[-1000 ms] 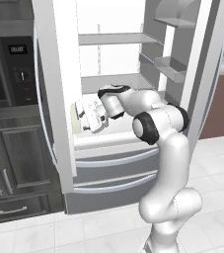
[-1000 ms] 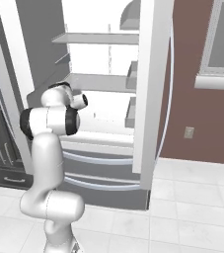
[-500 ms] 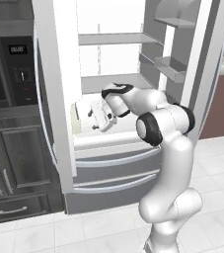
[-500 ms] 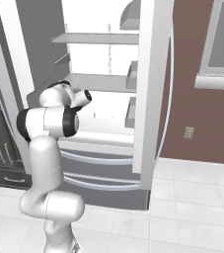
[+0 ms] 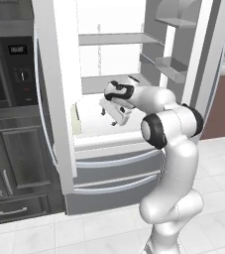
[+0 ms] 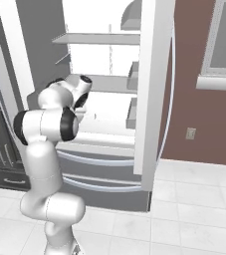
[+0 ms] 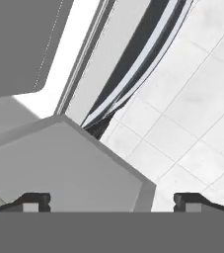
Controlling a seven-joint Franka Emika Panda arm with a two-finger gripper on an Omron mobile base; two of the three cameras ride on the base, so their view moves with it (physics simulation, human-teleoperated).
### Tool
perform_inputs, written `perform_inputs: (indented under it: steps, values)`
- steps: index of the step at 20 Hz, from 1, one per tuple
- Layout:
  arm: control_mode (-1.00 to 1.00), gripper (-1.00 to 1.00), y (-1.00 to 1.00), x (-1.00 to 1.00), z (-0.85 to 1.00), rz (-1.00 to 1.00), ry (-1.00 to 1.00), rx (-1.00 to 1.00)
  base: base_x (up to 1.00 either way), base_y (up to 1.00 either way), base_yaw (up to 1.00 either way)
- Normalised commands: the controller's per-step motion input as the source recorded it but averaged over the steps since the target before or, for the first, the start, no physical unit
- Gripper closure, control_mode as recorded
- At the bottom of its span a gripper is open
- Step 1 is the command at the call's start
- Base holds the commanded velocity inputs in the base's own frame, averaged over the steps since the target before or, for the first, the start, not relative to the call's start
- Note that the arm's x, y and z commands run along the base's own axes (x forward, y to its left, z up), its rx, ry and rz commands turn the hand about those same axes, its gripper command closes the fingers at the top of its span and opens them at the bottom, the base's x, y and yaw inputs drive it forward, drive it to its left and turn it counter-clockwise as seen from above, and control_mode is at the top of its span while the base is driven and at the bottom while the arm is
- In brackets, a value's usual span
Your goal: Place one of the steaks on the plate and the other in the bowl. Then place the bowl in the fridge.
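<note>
As you scan from the left, you see one bowl (image 5: pixel 76 118) at the left end of the fridge (image 5: pixel 116 163) shelf, partly hidden by one open door, then one gripper (image 5: pixel 110 115) just right, fingers spread, empty.

Pulled back out of the fridge (image 5: pixel 109 163) a fair bit over the last second: gripper (image 5: pixel 113 115), which was reaching deep toward the left side of the lower shelf (image 5: pixel 96 126), now sits nearer that shelf's front edge and more toward its middle. Wrist rolled too, so the hand points down and out instead of straight in. Bowl (image 5: pixel 76 118), tucked against the fridge's left wall, now stands clear of the hand, well apart from it. Jaws spread a touch wider.
</note>
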Motion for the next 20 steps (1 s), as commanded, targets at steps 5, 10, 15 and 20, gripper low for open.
perform_inputs:
  steps: [5, 10, 15, 20]
  values:
    - [-1.0, -1.0, -0.45, -0.5, 0.24, 0.17, 0.0, -0.68, 0.0, 0.0, 0.0]
    - [-1.0, -1.0, -0.63, -0.58, 0.48, 0.28, 0.01, -0.4, 0.0, 0.0, 0.0]
    - [-1.0, -1.0, -0.48, -0.42, 0.44, 0.21, 0.09, -0.08, 0.0, 0.0, 0.0]
    - [-1.0, -1.0, -0.2, -0.68, 0.01, 0.28, 0.13, 0.04, 0.0, 0.0, 0.0]
